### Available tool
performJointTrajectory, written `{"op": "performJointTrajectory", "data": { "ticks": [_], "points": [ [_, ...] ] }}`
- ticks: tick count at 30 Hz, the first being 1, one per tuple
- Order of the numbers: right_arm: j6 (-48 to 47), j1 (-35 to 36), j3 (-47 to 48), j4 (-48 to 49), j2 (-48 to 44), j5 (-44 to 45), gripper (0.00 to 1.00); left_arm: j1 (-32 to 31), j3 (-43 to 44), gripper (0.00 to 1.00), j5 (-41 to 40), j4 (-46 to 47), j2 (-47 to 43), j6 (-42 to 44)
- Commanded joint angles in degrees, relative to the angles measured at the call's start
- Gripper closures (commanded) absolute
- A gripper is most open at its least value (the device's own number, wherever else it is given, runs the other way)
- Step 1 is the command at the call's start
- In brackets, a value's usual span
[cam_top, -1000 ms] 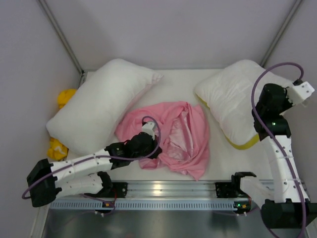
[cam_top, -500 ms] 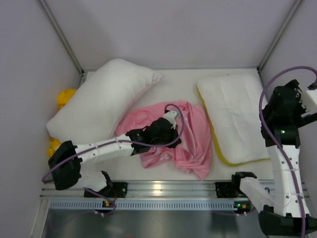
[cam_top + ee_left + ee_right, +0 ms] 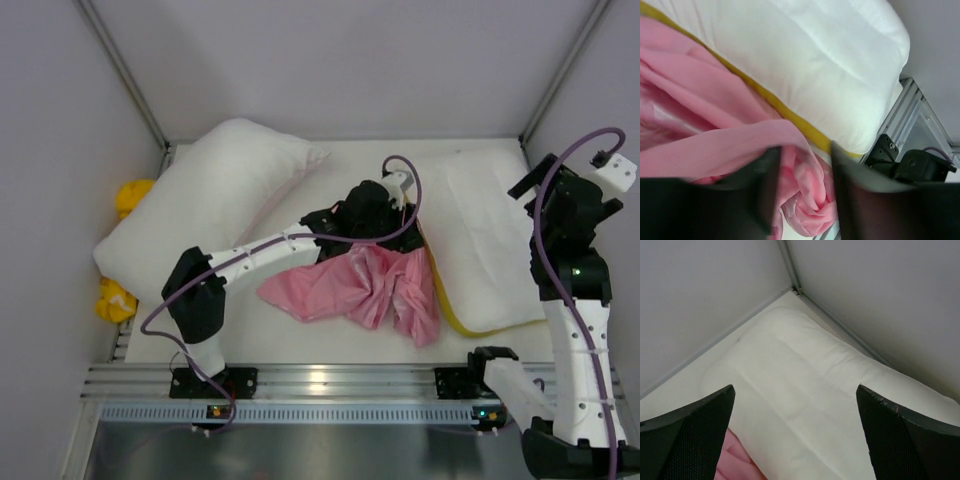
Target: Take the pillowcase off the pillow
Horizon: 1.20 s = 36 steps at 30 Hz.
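Nearest, the pillowcase (image 3: pixel 345 285) lies bunched at front centre. Its right edge touches the yellow-banded side of the pillow (image 3: pixel 495 245), whose long axis runs near to far. The cloth trails back to the left gripper (image 3: pixel 804 154) — jaws a little apart with pink fabric between them, though whether they pinch it I cannot tell. That arm stretches diagonally across. The right gripper (image 3: pixel 795 390) hangs wide open and empty over the pillow's far corner.

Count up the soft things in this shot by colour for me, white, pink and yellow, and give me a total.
White: 2, the plain pillow and the pillow with a yellow band
Pink: 1, the pillowcase
Yellow: 2 lumps peeking out past the plain pillow's left edge, possibly one cloth
Total: 5
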Motion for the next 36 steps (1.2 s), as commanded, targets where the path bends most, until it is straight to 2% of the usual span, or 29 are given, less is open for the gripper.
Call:
{"op": "performJointTrajectory", "data": {
  "ticks": [1,3,4,6,10,15,21,24,28,33,35,36],
  "points": [
    [0.0,-0.6,-0.8,1.5,-0.3,-17.1,0.01,3.1,5.9,0.4,1.2,-1.0,0.5,-0.5],
    [0.5,-0.6,-2.1,1.4,0.5,-18.2,0.0,4.7,4.3,0.05,-0.4,-1.6,-0.3,-1.3],
    [0.7,-0.6,-2.4,0.8,1.0,-17.6,0.01,6.2,1.4,0.01,-1.2,-1.7,-1.0,-2.1],
    [1.2,-0.6,-3.2,-0.5,2.6,-15.5,0.0,7.9,-2.2,0.01,-4.7,-1.4,-3.5,-3.1],
    [0.0,-0.4,-4.8,-0.8,4.7,-9.7,0.0,9.2,-9.0,0.01,-6.9,-1.0,-8.3,-3.3],
    [-2.0,2.1,-4.6,-1.7,10.2,-8.3,0.0,9.9,-18.2,0.01,-9.7,-0.9,-17.7,-3.3],
    [-0.2,15.1,-5.1,-1.7,19.6,-5.3,0.01,12.5,-28.2,0.01,-8.9,-0.7,-29.5,-3.6],
    [1.9,20.0,-6.4,-1.7,23.0,-5.0,0.01,16.1,-31.9,0.01,-3.8,-1.1,-34.6,-3.9],
    [3.4,24.4,-10.2,-1.0,23.3,-4.6,0.0,22.3,-42.1,0.01,8.7,1.4,-43.0,-6.6],
    [5.0,27.2,-16.4,-0.3,18.9,-5.2,0.0,29.0,-54.0,0.01,20.7,14.0,-50.4,-16.0],
    [6.1,28.8,-18.7,0.3,17.0,-5.9,0.01,29.3,-59.0,0.01,24.6,18.3,-52.3,-18.9],
    [6.5,29.3,-19.6,0.6,14.8,-7.3,0.01,29.2,-60.9,0.01,26.0,24.0,-52.7,-22.2]
  ]
}}
